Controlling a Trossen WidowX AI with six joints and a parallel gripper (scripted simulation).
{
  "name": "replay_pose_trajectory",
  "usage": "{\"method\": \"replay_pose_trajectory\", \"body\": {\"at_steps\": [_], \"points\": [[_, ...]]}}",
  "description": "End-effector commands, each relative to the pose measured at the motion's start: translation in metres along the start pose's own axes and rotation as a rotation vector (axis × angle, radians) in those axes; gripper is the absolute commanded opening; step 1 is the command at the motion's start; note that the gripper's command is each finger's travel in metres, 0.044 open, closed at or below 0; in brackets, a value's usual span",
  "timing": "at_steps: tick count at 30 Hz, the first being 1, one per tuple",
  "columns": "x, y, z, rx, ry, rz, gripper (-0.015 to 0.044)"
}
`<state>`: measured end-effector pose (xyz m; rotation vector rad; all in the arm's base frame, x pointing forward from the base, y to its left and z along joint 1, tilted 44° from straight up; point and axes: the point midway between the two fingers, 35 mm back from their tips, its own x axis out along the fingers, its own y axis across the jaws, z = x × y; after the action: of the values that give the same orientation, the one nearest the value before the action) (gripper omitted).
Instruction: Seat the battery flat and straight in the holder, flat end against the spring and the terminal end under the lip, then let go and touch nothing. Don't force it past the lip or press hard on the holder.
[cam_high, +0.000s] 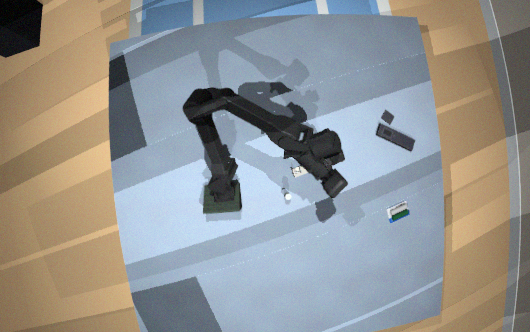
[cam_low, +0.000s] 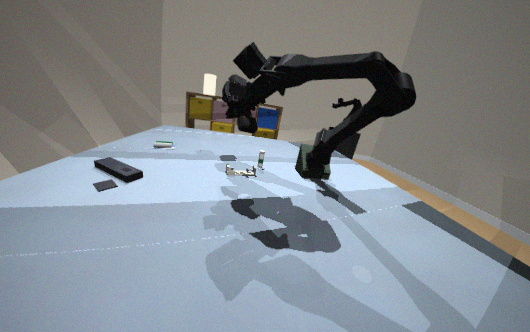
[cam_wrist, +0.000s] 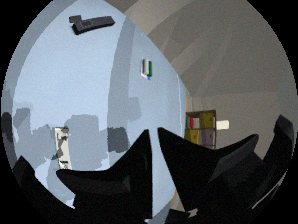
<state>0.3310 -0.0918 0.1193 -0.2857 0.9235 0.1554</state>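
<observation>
The battery (cam_high: 287, 196) (cam_low: 261, 159) is a small white cell with a green band, and it stands upright on the table. The metal holder (cam_high: 296, 169) (cam_low: 241, 172) lies just beside it and is empty; it also shows in the wrist view (cam_wrist: 61, 144) at the left. My gripper (cam_high: 335, 185) (cam_low: 245, 124) (cam_wrist: 153, 132) hangs high above the table, to the right of the holder and the battery in the overhead view. Its fingers are nearly together, with only a thin gap and nothing between them.
A long black bar (cam_high: 395, 136) (cam_low: 118, 169) (cam_wrist: 89, 23) and a small dark square (cam_high: 387, 117) (cam_low: 105, 185) lie at the table's far right. A white, green and blue box (cam_high: 398, 212) (cam_low: 163, 144) (cam_wrist: 147, 67) lies nearer. A shelf of coloured bins (cam_low: 200, 107) stands beyond the table.
</observation>
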Motion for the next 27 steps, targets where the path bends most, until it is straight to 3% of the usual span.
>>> {"method": "replay_pose_trajectory", "body": {"at_steps": [1,5,10,22,27], "points": [[0.022,0.000,-0.073,0.008,0.246,0.310,0.0000],[0.022,0.008,-0.116,0.074,0.324,0.580,0.0000],[0.011,0.016,-0.146,0.193,0.296,0.860,0.0000],[0.012,0.017,-0.147,0.198,0.293,0.870,0.0000],[0.035,0.043,-0.152,0.198,0.293,0.868,0.0000]]}}
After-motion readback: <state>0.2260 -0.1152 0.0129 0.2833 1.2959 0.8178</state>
